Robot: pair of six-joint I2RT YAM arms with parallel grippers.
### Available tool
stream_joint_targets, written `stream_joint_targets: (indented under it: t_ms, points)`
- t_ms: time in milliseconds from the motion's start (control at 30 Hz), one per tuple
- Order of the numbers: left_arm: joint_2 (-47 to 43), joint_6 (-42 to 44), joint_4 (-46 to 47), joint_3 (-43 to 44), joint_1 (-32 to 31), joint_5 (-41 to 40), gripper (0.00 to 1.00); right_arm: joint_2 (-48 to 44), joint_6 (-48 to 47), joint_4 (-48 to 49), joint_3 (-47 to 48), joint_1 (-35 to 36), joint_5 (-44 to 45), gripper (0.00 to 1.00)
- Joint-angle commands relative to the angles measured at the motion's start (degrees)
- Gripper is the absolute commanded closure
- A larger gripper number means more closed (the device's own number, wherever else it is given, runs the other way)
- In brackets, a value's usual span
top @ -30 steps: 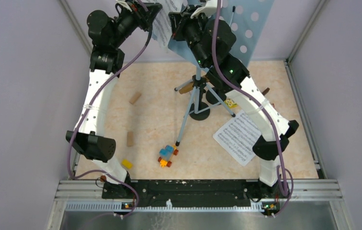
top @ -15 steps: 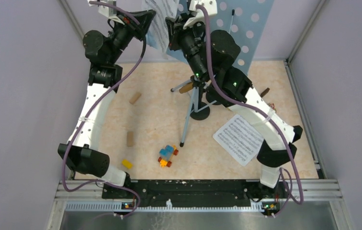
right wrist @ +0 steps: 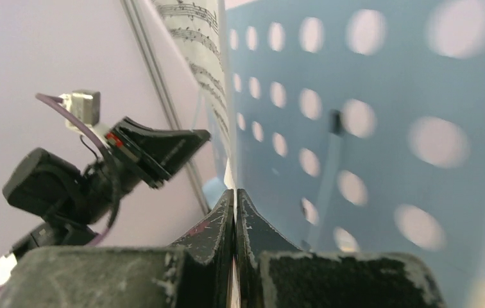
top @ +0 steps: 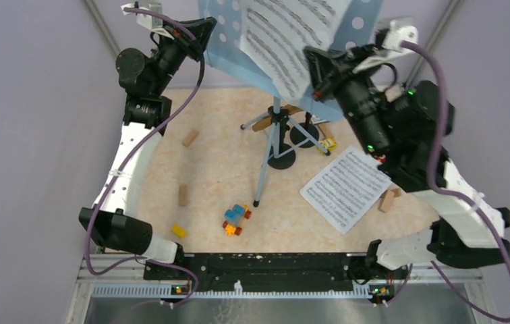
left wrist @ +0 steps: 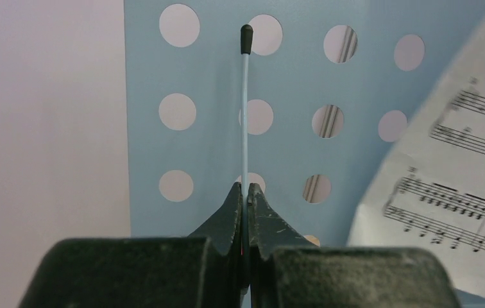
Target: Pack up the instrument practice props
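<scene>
The left claw (left wrist: 244, 199) is pinched tight on a thin blue rod (left wrist: 244, 115) with a black tip, which lies against the face of the pale-blue music rack (left wrist: 214, 147). The right claw (right wrist: 235, 205) is clamped on the bottom edge of a white sheet-music page (right wrist: 204, 51), which stands up at 12 o'clock from its fingers.

From overhead, the left claw (top: 202, 30) is at 11 o'clock and the right claw (top: 313, 64) at 1 o'clock, both high above the table. The held page (top: 286, 34) covers the middle of the rack (top: 367, 20), and both are cut off by the top of the frame. The tripod legs (top: 276, 135) spread beneath them. A black round base (top: 281, 160) lies at the tripod's foot, and a second one (top: 303, 135) is half hidden behind a leg. A small yellow thing (top: 328, 144) beside it is too small to identify.

A second page (top: 343, 189) lies flat at 4 o'clock. The toy-block car (top: 235, 219) is at 6 o'clock, and wooden blocks (top: 183, 196) are scattered toward 9 o'clock.
</scene>
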Motion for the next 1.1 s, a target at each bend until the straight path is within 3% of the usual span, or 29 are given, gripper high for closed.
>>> stream_joint_targets:
  t_ms: [0,233,367,500,700,900,1000,1067]
  points:
    - [-4.03,1.52,1.08,-1.66,0.17,-0.87,0.97,-15.3,-0.33,0.46,-12.48,0.5,0.85,1.0]
    - [-5.54,3.24,-1.28,-2.8,0.17,-0.79,0.69,-34.42,6.51,-15.57,-23.63,0.55,4.04,1.0]
    - [-6.26,3.93,-2.63,-3.25,0.17,-0.42,0.59,-42.86,13.02,-22.93,-29.81,0.5,10.74,1.0]
    - [-6.91,4.94,-4.8,-3.51,0.17,-0.54,0.42,-47.06,19.35,-30.33,-33.18,0.54,19.34,1.0]
    - [-11.56,5.95,-8.93,-7.05,0.17,-3.4,0.03,-47.32,30.35,-39.94,-41.21,0.46,34.02,1.0]
    - [-21.64,8.46,-16.25,-15.77,0.17,-9.54,0.01,-39.36,53.58,-60.32,-45.54,0.51,36.03,1.0]
    - [-27.68,8.14,-18.51,-20.81,0.17,-10.99,0.01,-36.53,51.96,-54.62,-50.04,-1.26,31.01,1.0]
    - [-30.98,7.44,-20.1,-23.8,0.17,-11.18,0.01,-34.82,43.76,-44.61,-53.12,-10.38,20.4,1.0]
